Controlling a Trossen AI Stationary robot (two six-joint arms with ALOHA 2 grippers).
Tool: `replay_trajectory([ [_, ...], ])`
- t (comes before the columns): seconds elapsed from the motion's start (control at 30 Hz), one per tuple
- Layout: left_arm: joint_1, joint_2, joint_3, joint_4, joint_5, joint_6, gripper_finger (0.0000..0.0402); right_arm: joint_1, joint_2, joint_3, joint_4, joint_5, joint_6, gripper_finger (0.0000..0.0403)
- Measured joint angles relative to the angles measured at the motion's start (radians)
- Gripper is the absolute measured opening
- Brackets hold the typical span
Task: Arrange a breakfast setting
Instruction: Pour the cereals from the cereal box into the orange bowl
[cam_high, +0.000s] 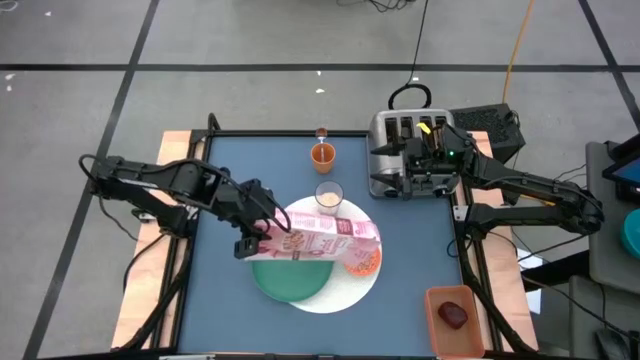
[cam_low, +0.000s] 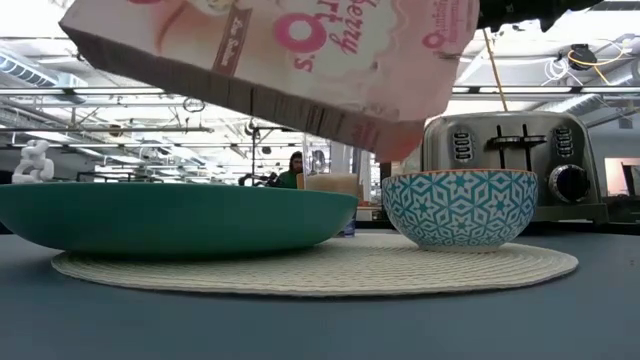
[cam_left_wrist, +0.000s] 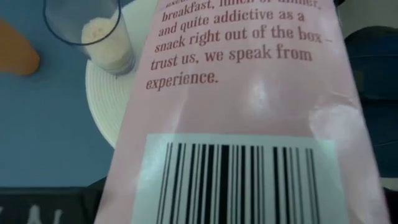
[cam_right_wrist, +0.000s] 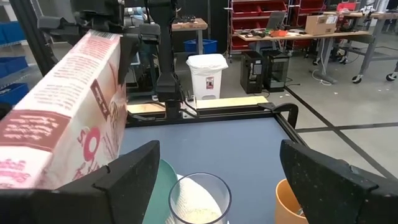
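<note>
Two arms over the bench (cam_high: 230, 300), and from above the left claw (cam_high: 262, 238) is clamped on one end of the pink cereal bag (cam_high: 325, 240), holding it stretched sideways over the white round plate (cam_high: 355, 288) and the green plate (cam_high: 290, 280) lying on it. The bag's far end hangs over an orange-looking bowl (cam_high: 366, 262) at the plate's right edge. The glass of milk (cam_high: 329, 196) stands at the plate's far rim, the orange cup (cam_high: 322, 154) beyond it, and the right claw (cam_high: 425, 150) sits over the silver toaster (cam_high: 405, 150), well away. At table height the bag (cam_low: 290, 60) hangs tilted in the air above the green plate (cam_low: 170, 215) and a bowl with a teal pattern (cam_low: 460, 205), both resting on the woven white round, with the toaster (cam_low: 520, 160) behind. Through the left wrist camera the bag's barcode side (cam_left_wrist: 242, 124) fills the view, the milk glass (cam_left_wrist: 93, 31) beside it. From the right wrist the claw (cam_right_wrist: 217, 180) stands spread wide and empty, with the milk (cam_right_wrist: 196, 199), the orange cup (cam_right_wrist: 289, 202) and the raised bag (cam_right_wrist: 62, 124) all ahead of it.
</note>
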Motion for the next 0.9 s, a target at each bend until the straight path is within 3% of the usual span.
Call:
replay_trajectory([
  [0.9, 0.019, 0.004, 0.0, 0.002, 0.016, 0.019, 0.0234, 0.0, 0.0, 0.0, 0.0, 0.0, 0.0, 0.0325],
])
